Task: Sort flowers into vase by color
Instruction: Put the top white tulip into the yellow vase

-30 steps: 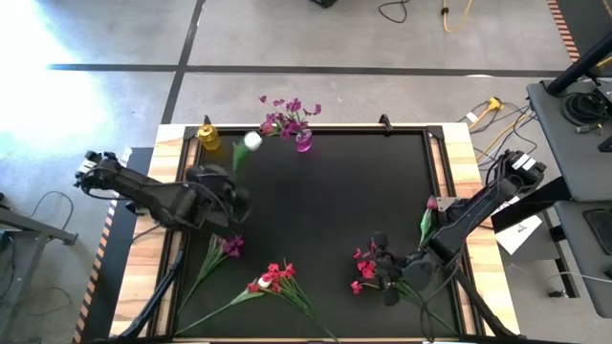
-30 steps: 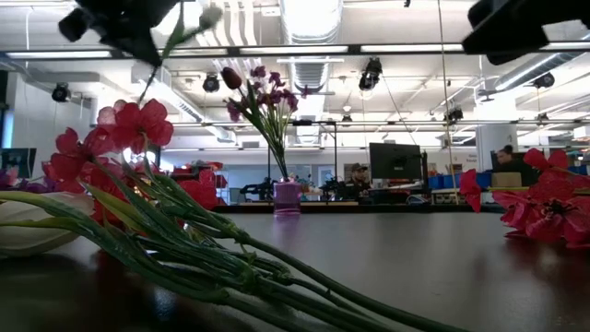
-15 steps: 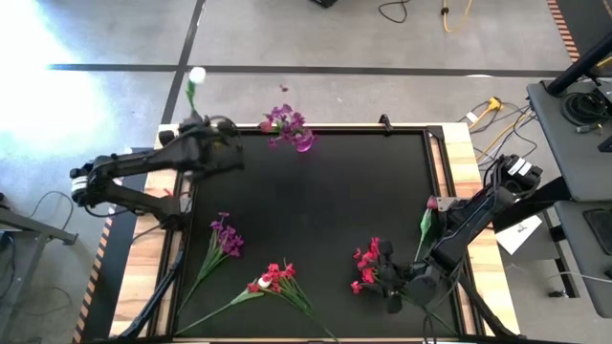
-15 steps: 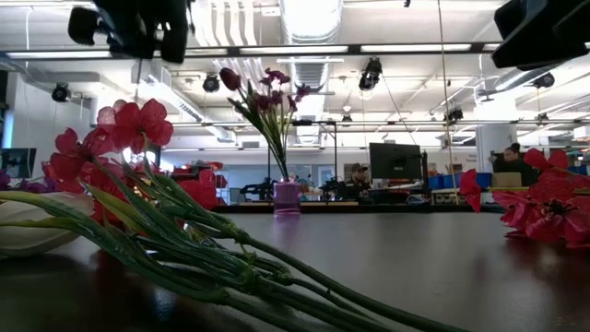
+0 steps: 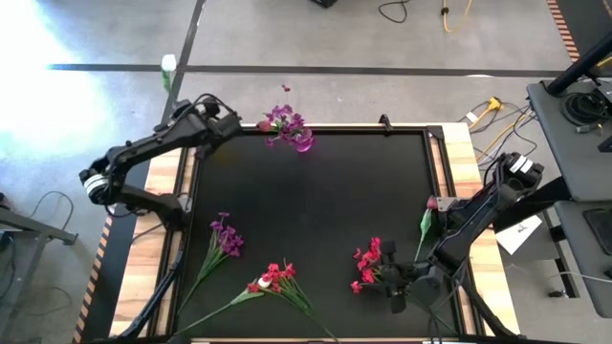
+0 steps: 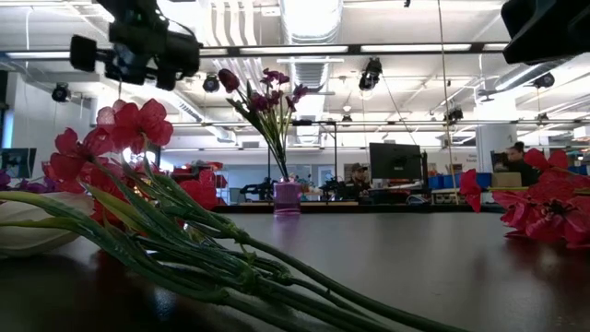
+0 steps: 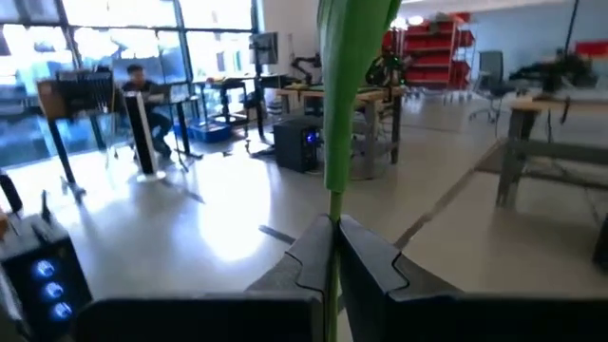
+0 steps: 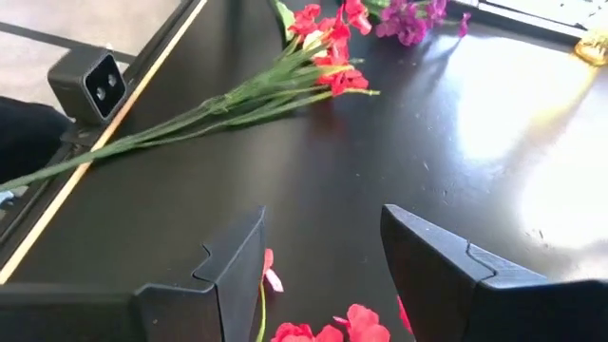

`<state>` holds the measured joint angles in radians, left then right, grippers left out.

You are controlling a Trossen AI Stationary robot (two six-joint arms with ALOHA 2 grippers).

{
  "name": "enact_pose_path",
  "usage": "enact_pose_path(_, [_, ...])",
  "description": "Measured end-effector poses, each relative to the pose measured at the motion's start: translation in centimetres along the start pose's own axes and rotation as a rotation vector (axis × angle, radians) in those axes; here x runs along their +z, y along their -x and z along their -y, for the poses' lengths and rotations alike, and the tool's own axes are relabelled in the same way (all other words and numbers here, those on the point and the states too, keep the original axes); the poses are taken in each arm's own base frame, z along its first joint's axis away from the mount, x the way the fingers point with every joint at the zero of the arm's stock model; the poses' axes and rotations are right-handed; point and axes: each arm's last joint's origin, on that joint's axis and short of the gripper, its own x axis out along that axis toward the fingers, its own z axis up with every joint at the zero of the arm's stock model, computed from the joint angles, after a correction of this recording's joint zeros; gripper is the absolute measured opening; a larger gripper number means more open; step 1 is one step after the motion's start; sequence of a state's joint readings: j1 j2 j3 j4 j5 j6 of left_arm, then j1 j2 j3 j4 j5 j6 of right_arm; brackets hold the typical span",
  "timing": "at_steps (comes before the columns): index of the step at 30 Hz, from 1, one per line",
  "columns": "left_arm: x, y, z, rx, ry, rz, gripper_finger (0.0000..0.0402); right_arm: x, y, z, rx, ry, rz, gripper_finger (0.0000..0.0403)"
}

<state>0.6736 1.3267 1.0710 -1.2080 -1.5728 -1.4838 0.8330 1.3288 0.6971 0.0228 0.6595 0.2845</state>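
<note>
While my left gripper [image 7: 332, 249] pinches the white flower's green stem [image 7: 340, 142], its bloom [image 5: 169, 63] hangs beyond the table's far-left corner; my right gripper [image 8: 323, 261] gapes empty just above red-pink sprays [image 5: 367, 264].

A grey concrete floor [image 5: 316, 91] with dark lines surrounds the table. Beyond lie ceiling strip lights [image 6: 406, 48], a monitor [image 6: 395, 161], red shelving [image 7: 432, 43] and large windows [image 7: 133, 47].

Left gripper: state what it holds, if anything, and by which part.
The left gripper holds the white flower by its green stem, fingers shut on it.
</note>
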Motion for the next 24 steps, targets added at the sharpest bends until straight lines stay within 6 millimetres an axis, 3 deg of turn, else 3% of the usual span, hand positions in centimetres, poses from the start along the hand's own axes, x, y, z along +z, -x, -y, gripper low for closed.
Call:
enact_pose_path(4, [-0.8,-0.4,1.9,0.018,0.101,0.001,0.0000,0.2,0.2,0.3,-0.027,0.004,0.009,0.0201])
enact_pose_path(11, [-1.5,-1.6,4.6,0.064,-0.009,0.003,0.0000,0.4,0.7,0.7,-0.026,-0.026,0.010,0.0201])
enact_pose_path(17, [-1.0,-2.0,5.4,0.067,-0.011,-0.022,0.0000,0.6,0.9,0.9,-0.025,-0.031,0.015,0.0201])
enact_pose_path(24, [-0.2,-1.9,4.8,0.048,0.016,-0.066,0.0000,0.7,1.1,1.0,-0.024,-0.038,0.020,0.0201])
